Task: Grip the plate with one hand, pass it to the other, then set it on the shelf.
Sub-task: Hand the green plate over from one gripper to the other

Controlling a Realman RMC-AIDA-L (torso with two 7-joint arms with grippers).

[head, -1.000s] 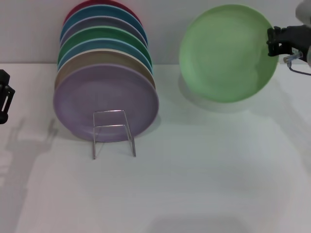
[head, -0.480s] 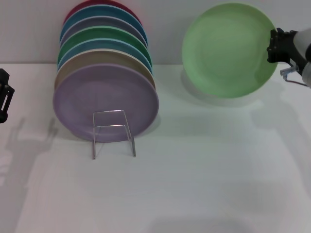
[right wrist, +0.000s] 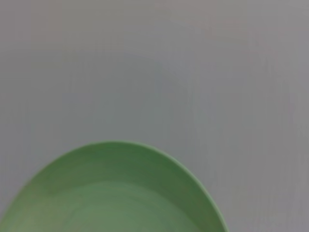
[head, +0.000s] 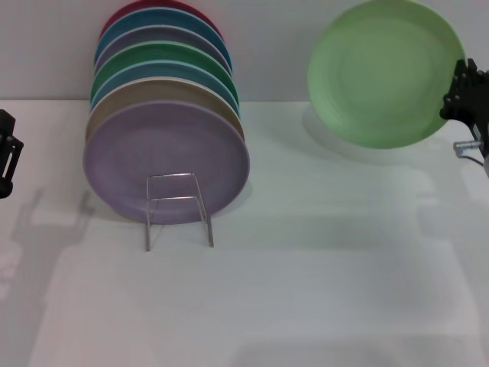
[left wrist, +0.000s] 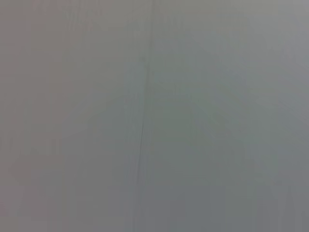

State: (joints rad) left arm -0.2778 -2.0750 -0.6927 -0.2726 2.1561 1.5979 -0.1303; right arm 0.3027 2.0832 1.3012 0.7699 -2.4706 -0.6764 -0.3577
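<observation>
Right end effector [head: 463, 92] grasping plate [head: 382, 73] rim — held aloft, upright | left end effector [head: 6, 153] parked, grip unclear

The right end effector [head: 464, 98] grips the pale green plate [head: 382, 73] by its right rim, holding it upright and clear of the white surface [head: 306, 267]. The left end effector [head: 8, 153] sits at the left edge. Coloured plates [head: 164, 145] stand in the wire shelf [head: 179, 210].

White table [head: 321, 275]: wire shelf [head: 179, 208], plates upright.
</observation>
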